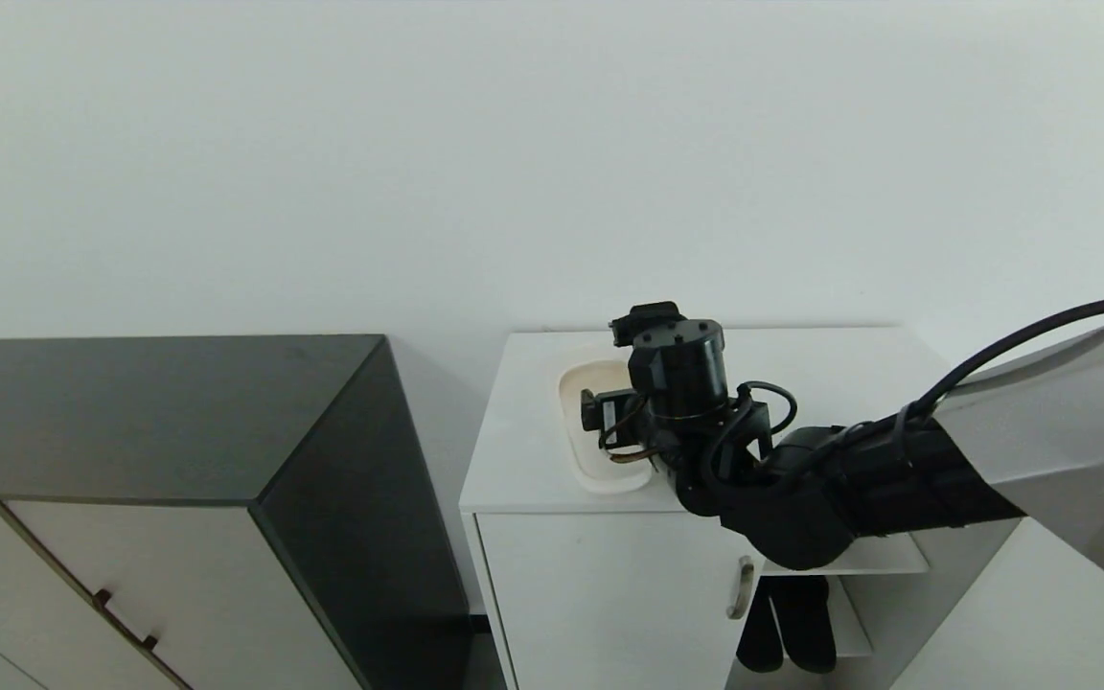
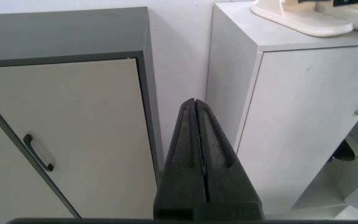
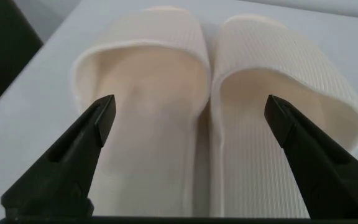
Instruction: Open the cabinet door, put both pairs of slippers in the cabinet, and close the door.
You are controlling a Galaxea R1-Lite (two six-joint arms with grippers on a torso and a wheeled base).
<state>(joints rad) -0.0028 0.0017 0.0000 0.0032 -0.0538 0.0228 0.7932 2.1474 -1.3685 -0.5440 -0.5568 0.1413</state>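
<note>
Right gripper of mine hangs released, jaws spread wide, over the cream slippers, which lie side by side on top of the white cabinet, long axes front to back, toes toward the wall, while my left gripper is clenched.
</note>
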